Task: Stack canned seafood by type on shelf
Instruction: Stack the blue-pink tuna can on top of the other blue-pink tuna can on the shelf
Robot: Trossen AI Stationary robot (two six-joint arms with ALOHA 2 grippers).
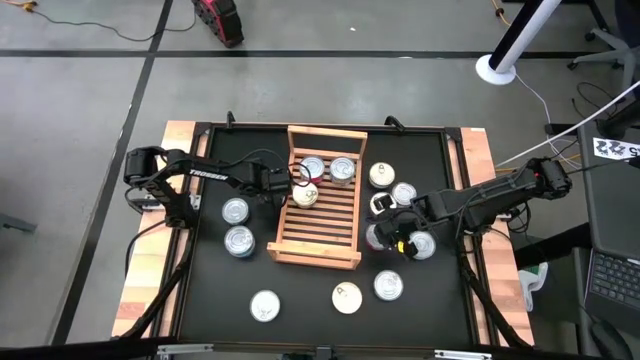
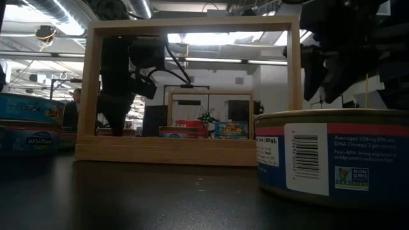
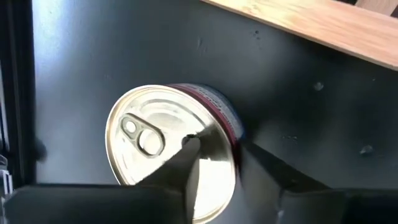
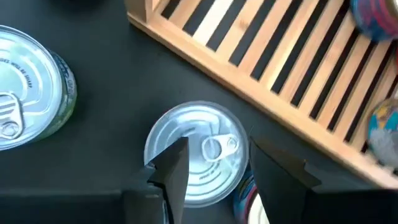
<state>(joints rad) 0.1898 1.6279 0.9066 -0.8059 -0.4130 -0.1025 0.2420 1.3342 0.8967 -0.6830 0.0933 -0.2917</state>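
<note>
Straddling a silver-lidded tin (image 3: 171,149), the left gripper (image 3: 214,165) was closed on its rim beside the shelf (image 1: 320,215); the right gripper's (image 4: 214,158) grip could not be told.

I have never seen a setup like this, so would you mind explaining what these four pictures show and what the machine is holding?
It is a robot with two dark arms at a black table. One picture looks straight down, one looks level across the tabletop, and two come from cameras on the wrists. On the table lie round seafood tins around a wooden slatted shelf, which already carries a few tins. The left gripper is at the shelf's left rail, its fingers straddling the edge of a silver-lidded tin. The right gripper is just right of the shelf, fingers over another tin. Whether either tin is gripped yet, I cannot tell.
</note>
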